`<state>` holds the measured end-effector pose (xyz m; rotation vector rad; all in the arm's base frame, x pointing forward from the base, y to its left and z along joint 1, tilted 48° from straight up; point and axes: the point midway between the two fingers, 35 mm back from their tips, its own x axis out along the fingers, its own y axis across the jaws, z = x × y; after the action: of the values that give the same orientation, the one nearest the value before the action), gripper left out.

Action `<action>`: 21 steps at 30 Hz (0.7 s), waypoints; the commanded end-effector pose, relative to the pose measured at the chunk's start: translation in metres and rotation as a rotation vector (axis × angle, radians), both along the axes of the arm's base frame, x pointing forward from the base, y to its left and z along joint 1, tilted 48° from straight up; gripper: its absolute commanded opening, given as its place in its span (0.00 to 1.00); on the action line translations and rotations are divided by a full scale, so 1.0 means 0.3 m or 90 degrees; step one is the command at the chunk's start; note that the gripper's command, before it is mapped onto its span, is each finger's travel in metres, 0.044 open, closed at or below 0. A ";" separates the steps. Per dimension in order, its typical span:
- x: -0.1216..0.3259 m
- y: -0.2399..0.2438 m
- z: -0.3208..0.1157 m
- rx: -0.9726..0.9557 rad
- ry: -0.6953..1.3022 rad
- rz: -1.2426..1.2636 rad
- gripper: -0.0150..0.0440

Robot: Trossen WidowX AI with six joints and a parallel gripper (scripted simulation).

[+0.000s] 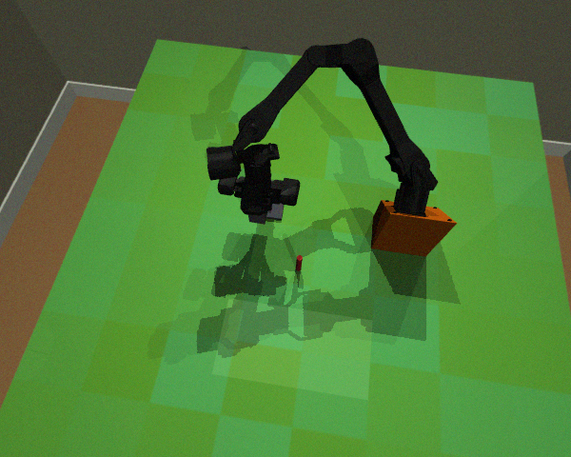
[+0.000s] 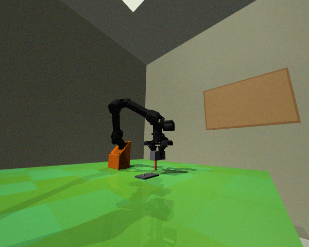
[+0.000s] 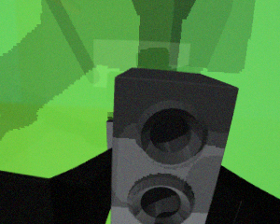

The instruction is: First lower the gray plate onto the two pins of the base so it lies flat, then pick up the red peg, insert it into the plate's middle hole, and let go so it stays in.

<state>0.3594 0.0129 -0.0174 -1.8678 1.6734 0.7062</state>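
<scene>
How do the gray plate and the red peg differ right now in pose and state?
The gray plate hangs in the air, clamped in the gripper; the red peg is free, with nothing gripping it. The plate is a broad gray slab with round holes, seen in the wrist view; the peg is a thin red rod standing upright. Neither is on the base yet.

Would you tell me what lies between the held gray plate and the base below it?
In the exterior view, only the upright red peg shows between the plate and the base.

Gray plate (image 3: 170, 154) held aloft; red peg (image 1: 298, 263) upright.
</scene>
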 end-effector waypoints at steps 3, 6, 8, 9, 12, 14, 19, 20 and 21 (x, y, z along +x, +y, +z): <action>0.002 -0.053 0.030 -0.004 0.003 0.008 0.25; 0.000 -0.083 0.041 -0.006 0.007 0.012 0.25; -0.002 -0.103 0.049 -0.008 0.010 0.015 0.25; -0.003 -0.113 0.053 -0.009 0.011 0.016 0.25; -0.007 -0.143 0.065 -0.012 0.016 0.019 0.25; -0.010 -0.163 0.073 -0.015 0.019 0.022 0.25; -0.019 -0.213 0.092 -0.021 0.027 0.027 0.25; -0.021 -0.223 0.096 -0.022 0.028 0.028 0.25; -0.023 -0.231 0.099 -0.024 0.030 0.029 0.25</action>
<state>0.3535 -0.0498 0.0073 -1.9266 1.6887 0.7528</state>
